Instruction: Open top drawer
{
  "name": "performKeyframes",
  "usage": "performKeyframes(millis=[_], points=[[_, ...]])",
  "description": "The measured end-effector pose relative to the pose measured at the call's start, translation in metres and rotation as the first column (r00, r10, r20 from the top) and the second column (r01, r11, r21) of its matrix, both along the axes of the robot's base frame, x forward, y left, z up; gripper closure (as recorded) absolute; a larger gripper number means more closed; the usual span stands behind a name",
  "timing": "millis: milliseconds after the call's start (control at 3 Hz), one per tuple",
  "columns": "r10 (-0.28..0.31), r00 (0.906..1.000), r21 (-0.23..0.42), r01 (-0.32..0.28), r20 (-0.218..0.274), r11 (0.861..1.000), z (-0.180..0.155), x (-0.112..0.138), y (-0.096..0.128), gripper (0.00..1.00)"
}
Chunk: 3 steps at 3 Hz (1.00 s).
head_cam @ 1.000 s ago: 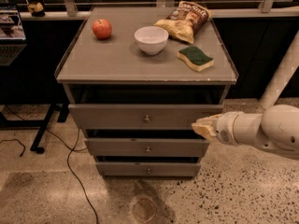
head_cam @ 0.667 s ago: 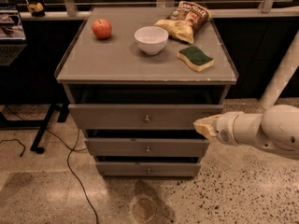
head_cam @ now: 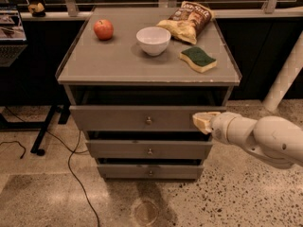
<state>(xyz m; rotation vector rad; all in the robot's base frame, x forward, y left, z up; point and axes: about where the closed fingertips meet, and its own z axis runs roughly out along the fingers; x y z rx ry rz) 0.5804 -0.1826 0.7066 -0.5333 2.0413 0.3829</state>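
The top drawer [head_cam: 113, 118] is at frame centre, directly beneath the tabletop [head_cam: 118, 63], and stands partly pulled out. The end effector [head_cam: 203, 121] is at the right end of the drawer front, centre right of the frame. Its fingers are closed.

The arm [head_cam: 265, 138] reaches in from the right, hand [head_cam: 204, 122] leading.

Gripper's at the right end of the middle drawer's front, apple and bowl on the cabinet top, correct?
Not quite. In the camera view the gripper is at the right end of the front of the top drawer, above the middle drawer. The apple and bowl are on the cabinet top, as you said.
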Motion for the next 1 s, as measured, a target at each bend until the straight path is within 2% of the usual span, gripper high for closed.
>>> performKeyframes(millis=[333,667,1000], points=[[-0.015,0.9979,0.041,0.013,0.062,0.999,-0.002,0.031,0.007,1.00],[-0.024,0.9937,0.091,0.014,0.109,0.996,0.000,0.078,0.022,1.00],[-0.024,0.9936,0.092,0.013,0.110,0.996,0.001,0.080,0.022,1.00]])
